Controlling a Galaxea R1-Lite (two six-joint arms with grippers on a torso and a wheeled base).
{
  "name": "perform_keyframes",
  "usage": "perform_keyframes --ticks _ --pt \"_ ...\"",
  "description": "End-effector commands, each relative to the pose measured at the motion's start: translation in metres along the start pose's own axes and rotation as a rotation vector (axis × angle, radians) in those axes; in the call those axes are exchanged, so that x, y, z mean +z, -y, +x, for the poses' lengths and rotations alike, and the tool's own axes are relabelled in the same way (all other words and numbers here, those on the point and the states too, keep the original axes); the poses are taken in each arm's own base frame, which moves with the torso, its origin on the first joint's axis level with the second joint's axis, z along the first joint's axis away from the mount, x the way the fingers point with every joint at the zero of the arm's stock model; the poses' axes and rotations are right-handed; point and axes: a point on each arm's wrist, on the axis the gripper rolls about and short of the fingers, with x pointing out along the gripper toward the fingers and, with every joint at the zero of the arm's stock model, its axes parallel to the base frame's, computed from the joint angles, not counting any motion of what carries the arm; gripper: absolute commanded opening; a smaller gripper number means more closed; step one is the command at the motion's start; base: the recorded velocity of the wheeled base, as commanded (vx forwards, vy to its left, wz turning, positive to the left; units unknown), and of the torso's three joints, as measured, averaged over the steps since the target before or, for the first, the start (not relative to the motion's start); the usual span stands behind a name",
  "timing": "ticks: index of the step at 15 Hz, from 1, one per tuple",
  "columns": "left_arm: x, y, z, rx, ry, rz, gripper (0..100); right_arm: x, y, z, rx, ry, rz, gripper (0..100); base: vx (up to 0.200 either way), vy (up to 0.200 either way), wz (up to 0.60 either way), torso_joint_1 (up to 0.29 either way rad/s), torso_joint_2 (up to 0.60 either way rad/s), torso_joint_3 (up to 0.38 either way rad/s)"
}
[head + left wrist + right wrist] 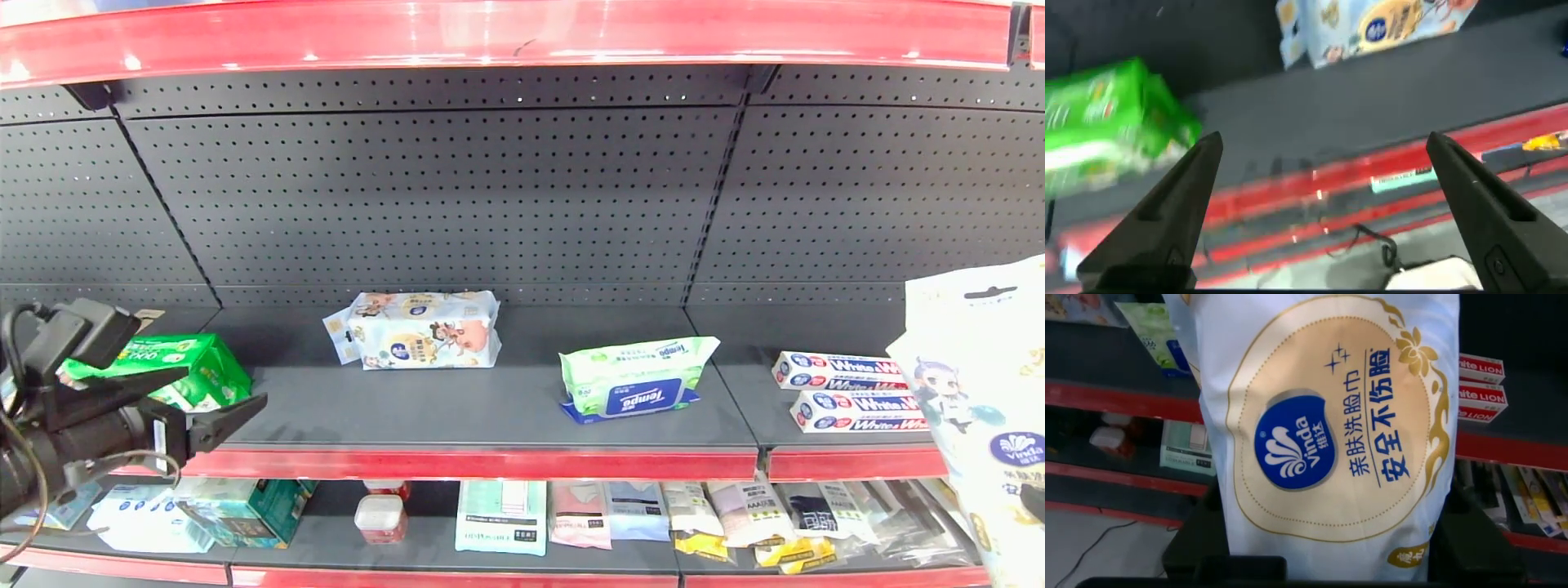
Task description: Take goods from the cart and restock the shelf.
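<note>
First, the shelf (457, 408): dark grey with a red front edge and a back wall full of little holes; its ends run off both sides of the head view.
Big white bag (980, 392): up in front of the shelf's right end, not on it; its right side and bottom are cut off.
Right gripper (1335, 539): its two dark fingers press on the bag from both sides, low down; the bag hides most of them.
Left gripper (224, 388): in the air by the shelf's left front edge, jaws spread wide with nothing between them.
Blue and white pack (424, 329): lying at the back of the shelf, left of the middle.
Green pack (192, 363): on the shelf's left part, partly hidden behind the left gripper.
Wipes pack (633, 380): leaning a bit, right of the middle.
Two toothpaste boxes (849, 392): one in front of the other at the right; the bag covers their far ends.
Lower shelf goods (502, 514): many small packs, too small to tell apart.
</note>
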Motion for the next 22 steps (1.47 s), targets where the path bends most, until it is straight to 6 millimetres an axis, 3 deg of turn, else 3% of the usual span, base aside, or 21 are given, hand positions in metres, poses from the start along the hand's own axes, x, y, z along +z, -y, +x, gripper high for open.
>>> perform_keyframes --ticks 1,2,9,17,22 --pt "-0.012 -0.034 0.049 -0.073 -0.006 0.024 100 0.0 0.0 0.003 0.002 -0.018 0.002 0 0.0 0.0 0.0 0.0 0.0 0.0" --pt "-0.006 -0.044 0.067 -0.144 0.037 0.036 100 -0.002 0.0 0.005 0.003 -0.03 0.003 0 0.0 0.0 0.0 0.0 0.0 0.0" --pt "0.03 -0.068 0.111 -0.297 0.102 0.08 100 -0.002 0.001 0.005 -0.007 -0.035 0.0 0 0.0 0.0 0.0 0.0 0.0 0.0" --pt "0.009 -0.093 0.162 -0.389 0.107 0.16 100 -0.003 0.001 0.006 -0.03 -0.042 -0.014 0 0.0 0.0 0.0 0.0 0.0 0.0" --pt "0.014 -0.104 0.187 -0.429 0.137 0.183 100 -0.004 0.002 0.006 -0.057 -0.051 -0.029 0 0.0 0.0 0.0 0.0 0.0 0.0"
